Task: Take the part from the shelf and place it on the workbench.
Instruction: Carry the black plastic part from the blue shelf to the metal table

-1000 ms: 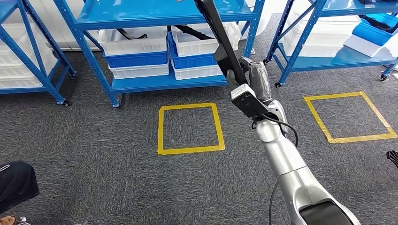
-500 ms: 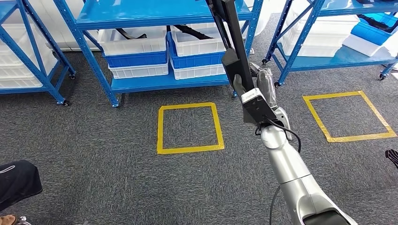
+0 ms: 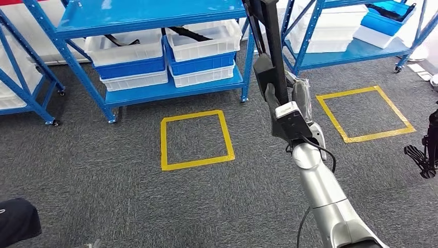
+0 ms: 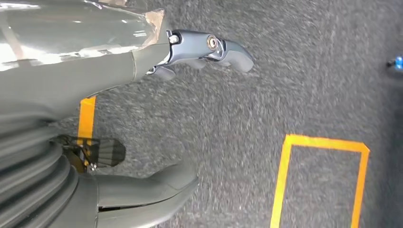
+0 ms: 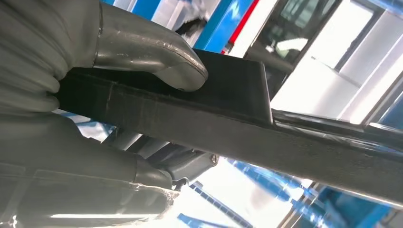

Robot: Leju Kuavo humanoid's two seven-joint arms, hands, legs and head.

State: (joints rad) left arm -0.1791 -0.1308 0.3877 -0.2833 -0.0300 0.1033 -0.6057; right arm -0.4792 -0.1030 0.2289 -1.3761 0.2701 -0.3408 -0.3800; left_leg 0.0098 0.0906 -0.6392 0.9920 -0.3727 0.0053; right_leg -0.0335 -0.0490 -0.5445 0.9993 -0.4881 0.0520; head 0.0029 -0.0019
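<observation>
Centrally, right hand (image 3: 289, 101) is clamped on the long black part (image 3: 274, 46), raised at frame centre; left hand (image 4: 142, 118) fingers apart. Blue shelves (image 3: 155, 90) upper left; yellow tape square (image 3: 195, 139) on carpet.

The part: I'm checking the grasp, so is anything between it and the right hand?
Nothing visible: the right hand already grips the long black part, thumb pressed flat on it. No workbench is in sight, so that path cannot be judged.
</observation>
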